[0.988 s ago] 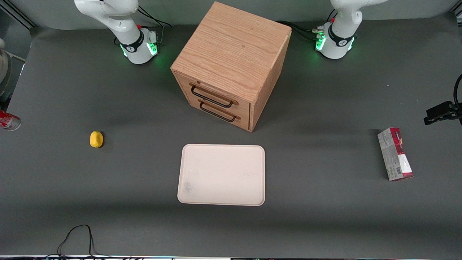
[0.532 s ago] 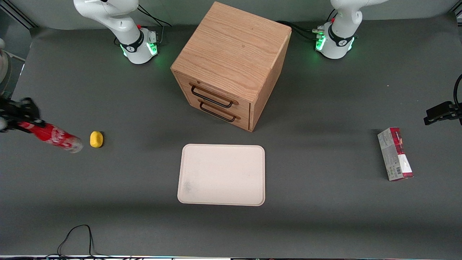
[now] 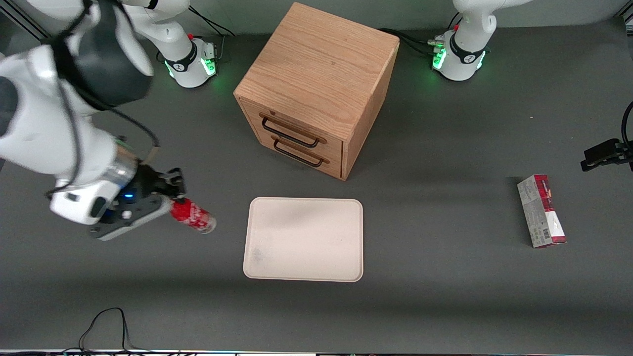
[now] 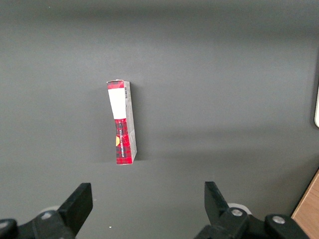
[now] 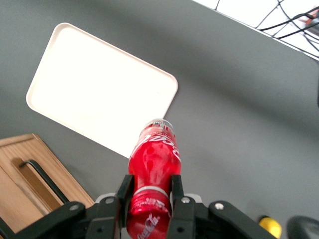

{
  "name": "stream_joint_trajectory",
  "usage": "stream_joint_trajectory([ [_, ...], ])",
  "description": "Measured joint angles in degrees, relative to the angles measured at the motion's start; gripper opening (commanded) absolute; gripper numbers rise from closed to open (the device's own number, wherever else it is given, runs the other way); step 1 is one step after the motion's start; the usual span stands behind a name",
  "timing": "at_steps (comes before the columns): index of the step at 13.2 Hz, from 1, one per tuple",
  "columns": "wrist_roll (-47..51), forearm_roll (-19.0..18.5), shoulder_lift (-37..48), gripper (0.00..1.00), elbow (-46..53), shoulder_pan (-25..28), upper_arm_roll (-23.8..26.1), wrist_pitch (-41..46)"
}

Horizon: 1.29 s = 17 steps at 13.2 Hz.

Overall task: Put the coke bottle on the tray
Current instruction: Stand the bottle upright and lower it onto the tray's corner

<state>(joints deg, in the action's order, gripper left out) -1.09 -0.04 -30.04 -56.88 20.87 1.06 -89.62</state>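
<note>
coke bottle is clamped in the gripper, held above the table toward the working arm's edge, near the tray; nothing is carried on the tray.

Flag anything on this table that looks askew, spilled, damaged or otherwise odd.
Nothing looks spilled or damaged. The coke bottle is tilted only because the gripper holds it in the air, short of the tray. The drawer cabinet sits at an angle to the tray, and the carton lies on its side toward the parked arm's end.
</note>
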Motion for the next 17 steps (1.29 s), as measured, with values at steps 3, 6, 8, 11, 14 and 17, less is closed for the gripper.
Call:
stream_joint_trajectory([
  [3,5.55,-1.26,-1.56,0.0,0.97,4.39,0.0,-0.24],
  [6,6.66,-2.32,-2.68,0.0,1.41,5.16,-0.05,-1.07],
  [8,6.66,-2.36,-4.99,0.0,1.4,4.95,-0.25,-3.34],
  [11,6.66,-2.4,-11.23,0.0,1.4,4.77,-0.55,-7.87],
  [14,6.66,-2.4,-16.6,0.0,1.47,4.55,-0.61,-11.9],
  [17,6.66,-2.4,-19.52,0.0,1.53,4.47,-0.71,-14.81],
])
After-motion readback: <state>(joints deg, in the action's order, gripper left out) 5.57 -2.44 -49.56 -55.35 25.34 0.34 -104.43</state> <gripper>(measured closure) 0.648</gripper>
